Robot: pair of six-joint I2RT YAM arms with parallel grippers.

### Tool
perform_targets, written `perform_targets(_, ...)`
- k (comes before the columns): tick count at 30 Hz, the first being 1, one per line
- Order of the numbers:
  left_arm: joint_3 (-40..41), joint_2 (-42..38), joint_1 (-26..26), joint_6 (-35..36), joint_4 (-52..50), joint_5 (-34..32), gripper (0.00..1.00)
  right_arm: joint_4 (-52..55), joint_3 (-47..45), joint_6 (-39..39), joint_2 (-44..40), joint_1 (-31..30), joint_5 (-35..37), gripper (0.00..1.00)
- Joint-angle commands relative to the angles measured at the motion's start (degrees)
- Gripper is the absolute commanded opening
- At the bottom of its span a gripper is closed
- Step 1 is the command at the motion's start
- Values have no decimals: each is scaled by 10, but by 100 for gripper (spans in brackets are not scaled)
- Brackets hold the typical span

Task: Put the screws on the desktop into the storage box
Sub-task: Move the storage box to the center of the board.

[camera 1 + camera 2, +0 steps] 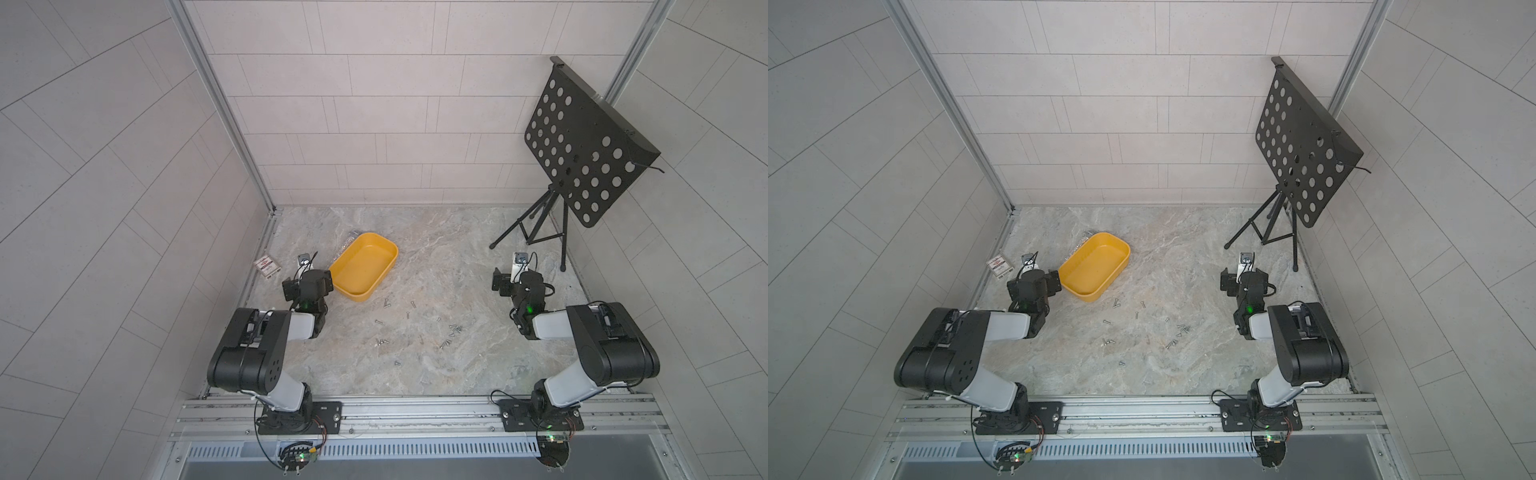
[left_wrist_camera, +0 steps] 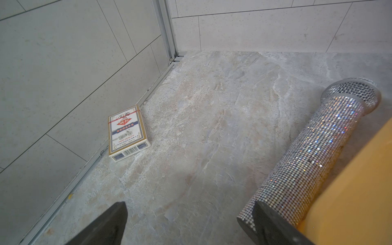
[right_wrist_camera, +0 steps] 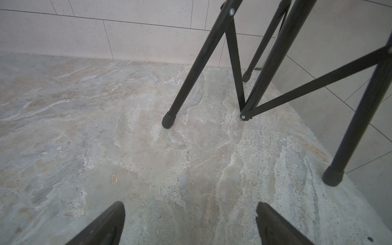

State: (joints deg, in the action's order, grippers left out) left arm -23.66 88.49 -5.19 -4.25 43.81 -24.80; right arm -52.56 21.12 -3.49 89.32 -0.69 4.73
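Observation:
Several small silver screws (image 1: 453,330) lie scattered on the marble desktop (image 1: 436,257) between the two arms, seen in both top views (image 1: 1181,328). The yellow storage box (image 1: 361,266) stands empty at the back left, just beyond the screws. Its wall fills a corner of the left wrist view (image 2: 350,201). My left gripper (image 2: 189,204) is open over bare desktop beside the box, with nothing between its fingers. My right gripper (image 3: 190,204) is open over bare desktop at the right, also holding nothing. No screw shows in either wrist view.
A red-and-white card box (image 2: 127,133) lies by the left wall. A glittery tube (image 2: 314,152) lies along the storage box's left side. A black perforated music stand (image 1: 582,141) rises at the back right, its tripod feet (image 3: 169,121) just ahead of my right gripper.

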Motion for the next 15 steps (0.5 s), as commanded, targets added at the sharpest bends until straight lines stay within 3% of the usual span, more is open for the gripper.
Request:
perform_targets(1,-9,-8,5,-4,-1,3,100,-3,4,-5,2,2,1,100)
perform_targets(9,-9,-9,5,-4,-1,5,100,0,5,-7,1,7,-6,100)
perform_targets(11,-12,-17,4,-5,-3,-6,100,33,18,-14,-13,5,27,100)
perform_targets(13,-38,-47,2,-4,-60,-39,100,153,64,-17,-59,6,37,100)
perform_targets(15,-118,-83,-1,-44,-233,-111,97,264,121,-14,-92,5,21,100)
